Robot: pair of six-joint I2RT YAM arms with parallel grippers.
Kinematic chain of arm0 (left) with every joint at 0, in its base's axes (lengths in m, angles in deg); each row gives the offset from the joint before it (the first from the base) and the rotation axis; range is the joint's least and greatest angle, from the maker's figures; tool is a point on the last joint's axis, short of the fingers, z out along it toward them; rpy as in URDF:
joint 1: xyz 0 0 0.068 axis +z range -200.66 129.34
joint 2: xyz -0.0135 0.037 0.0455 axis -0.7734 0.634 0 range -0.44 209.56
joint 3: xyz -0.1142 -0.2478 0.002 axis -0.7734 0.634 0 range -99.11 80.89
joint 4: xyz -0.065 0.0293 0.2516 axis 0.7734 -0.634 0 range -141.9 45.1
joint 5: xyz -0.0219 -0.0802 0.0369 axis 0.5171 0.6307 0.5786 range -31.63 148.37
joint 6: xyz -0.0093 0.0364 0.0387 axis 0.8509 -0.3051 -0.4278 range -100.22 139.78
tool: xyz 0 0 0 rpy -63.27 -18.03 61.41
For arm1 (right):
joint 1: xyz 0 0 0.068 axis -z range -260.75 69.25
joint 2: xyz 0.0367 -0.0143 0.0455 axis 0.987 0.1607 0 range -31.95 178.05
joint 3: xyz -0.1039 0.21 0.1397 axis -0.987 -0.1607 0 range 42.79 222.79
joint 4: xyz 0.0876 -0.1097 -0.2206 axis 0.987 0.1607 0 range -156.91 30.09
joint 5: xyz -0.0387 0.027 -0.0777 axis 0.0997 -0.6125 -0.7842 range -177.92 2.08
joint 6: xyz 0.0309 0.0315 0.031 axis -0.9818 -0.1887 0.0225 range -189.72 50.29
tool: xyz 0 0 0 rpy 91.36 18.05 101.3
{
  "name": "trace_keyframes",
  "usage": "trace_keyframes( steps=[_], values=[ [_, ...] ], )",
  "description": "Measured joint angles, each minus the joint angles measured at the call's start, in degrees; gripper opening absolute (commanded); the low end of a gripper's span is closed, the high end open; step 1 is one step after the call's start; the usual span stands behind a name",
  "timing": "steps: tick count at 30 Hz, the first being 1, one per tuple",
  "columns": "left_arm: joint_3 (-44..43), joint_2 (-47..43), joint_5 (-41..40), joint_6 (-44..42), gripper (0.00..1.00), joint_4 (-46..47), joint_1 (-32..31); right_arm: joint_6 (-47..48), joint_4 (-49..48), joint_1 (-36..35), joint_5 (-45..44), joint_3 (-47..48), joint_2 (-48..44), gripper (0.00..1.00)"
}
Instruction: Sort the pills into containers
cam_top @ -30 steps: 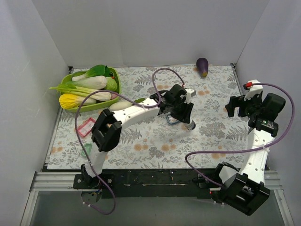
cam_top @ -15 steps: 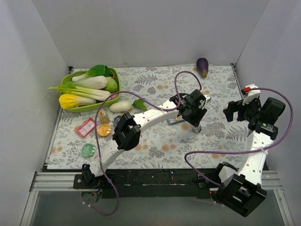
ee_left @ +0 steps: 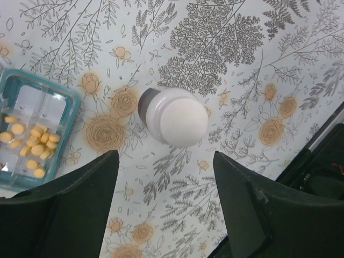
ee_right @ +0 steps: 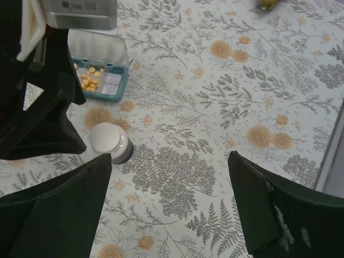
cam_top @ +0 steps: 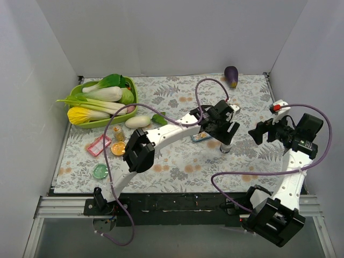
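Tiny orange-yellow pills (ee_left: 33,146) lie in a blue-rimmed tray (ee_left: 71,110) near the middle of a flower-printed surface (cam_top: 177,161), with both robot hands spread above it.

At the far left of the overhead view lie a red-rimmed tray (cam_top: 98,144), a round green dish (cam_top: 100,171) in front of it and a round orange dish (cam_top: 118,148) just to their right; what they hold is too small to tell. Toward the middle, the blue-rimmed tray holds the small rounded pills, clustered loosely in one part of it. The left hand (ee_left: 165,161) hovers over this spot, fingers wide apart and pinching nothing. Just right of the tray stands a white-capped bottle (ee_left: 174,115), upright and apart from it. Farthest right, the right hand (ee_right: 170,156) hangs in the air, its fingers spread wide and gripping nothing.
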Motion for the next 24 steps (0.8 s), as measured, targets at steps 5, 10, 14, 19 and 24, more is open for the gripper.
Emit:
trace_keyframes(
  steps=[5, 10, 14, 19, 24],
  values=[
    [14.8, -12.6, 0.3, 0.0, 0.70, 6.4, 1.6, 6.5, 5.7, -1.6, 4.2, 1.4, 3.3, 0.83],
    [35.5, -31.5, 4.3, 1.0, 0.61, 16.7, 9.3, 12.1, 9.4, -12.0, 4.0, 3.0, 8.1, 0.67],
    [44.7, -39.7, 8.2, 3.3, 0.45, 24.4, 21.5, 13.2, 8.1, -24.9, 2.3, 3.0, 9.4, 0.43],
    [46.7, -36.0, 12.1, 5.6, 0.33, 30.8, 30.3, 13.6, 2.8, -40.5, -2.6, 3.0, 13.6, 0.20],
    [43.6, -24.4, 16.3, 7.1, 0.25, 33.2, 30.4, 14.0, -1.7, -51.8, -10.8, 2.6, 21.0, 0.10]
  ],
)
